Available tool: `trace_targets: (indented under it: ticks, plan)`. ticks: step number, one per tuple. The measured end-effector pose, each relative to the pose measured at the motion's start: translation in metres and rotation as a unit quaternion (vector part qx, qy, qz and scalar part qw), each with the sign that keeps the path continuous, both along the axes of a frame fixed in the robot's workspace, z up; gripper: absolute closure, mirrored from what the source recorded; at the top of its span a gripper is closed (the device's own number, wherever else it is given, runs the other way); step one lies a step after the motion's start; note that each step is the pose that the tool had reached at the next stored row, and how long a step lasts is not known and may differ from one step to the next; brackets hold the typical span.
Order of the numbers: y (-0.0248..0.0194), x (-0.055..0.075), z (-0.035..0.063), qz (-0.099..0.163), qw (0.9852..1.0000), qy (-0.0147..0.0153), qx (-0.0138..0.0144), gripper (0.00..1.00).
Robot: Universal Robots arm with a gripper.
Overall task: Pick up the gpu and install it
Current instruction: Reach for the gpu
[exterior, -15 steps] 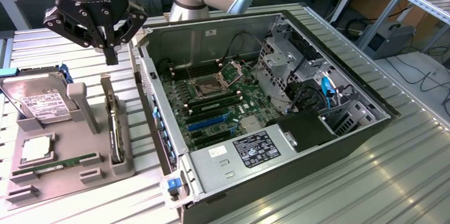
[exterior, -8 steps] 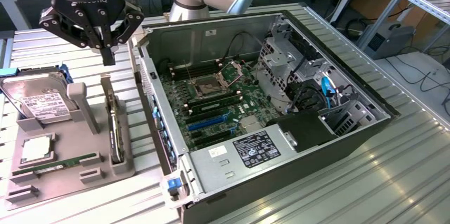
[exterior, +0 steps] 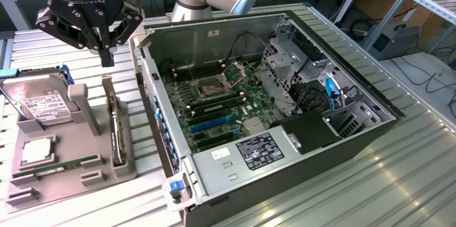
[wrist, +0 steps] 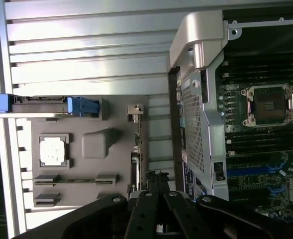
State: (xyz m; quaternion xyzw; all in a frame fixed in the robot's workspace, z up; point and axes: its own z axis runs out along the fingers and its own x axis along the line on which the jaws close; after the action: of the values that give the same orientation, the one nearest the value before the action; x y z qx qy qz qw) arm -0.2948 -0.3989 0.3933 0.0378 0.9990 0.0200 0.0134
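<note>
Clenched on nothing, the black two-fingered gripper (exterior: 108, 56) hangs over one end of the grey moulded plastic tray (exterior: 64, 181), above one tip of the thin dark gpu card (exterior: 116, 131) (on edge in the tray's side slot), whose long axis follows the tray's length.

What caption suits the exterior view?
Shut gripper hovers above the gpu standing in a gray holder beside the open case.

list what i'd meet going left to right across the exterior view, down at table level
silver hard drive with white label → thin dark gpu card standing on edge → open metal computer case → dark grey box-shaped unit
</note>
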Motion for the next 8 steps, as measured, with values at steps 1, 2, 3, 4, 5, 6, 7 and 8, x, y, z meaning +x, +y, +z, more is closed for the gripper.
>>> trace_targets:
  ticks: [1, 2, 3, 4, 5, 6, 7, 8]
  plan:
    - [0.0, -0.0008, 0.0, 0.0, 1.0, 0.0, 0.0, 0.89]
    - [0.0, -0.0017, 0.0, 0.0, 1.0, 0.0, 0.0, 0.89]
    - [0.0, -0.0028, 0.0, 0.0, 1.0, 0.0, -0.0001, 0.89]
    - [0.0, -0.0035, 0.0, 0.0, 1.0, 0.0, -0.0001, 0.89]
    - [0.0, -0.0041, 0.0, 0.0, 1.0, 0.0, -0.0001, 0.89]
    - [0.0, -0.0048, 0.0001, 0.0, 1.0, 0.0, -0.0001, 0.89]
    - [0.0, -0.0053, 0.0, 0.0, 1.0, 0.0, -0.0001, 0.89]
    - [0.0, -0.0059, 0.0, 0.0, 1.0, 0.0, -0.0001, 0.89]
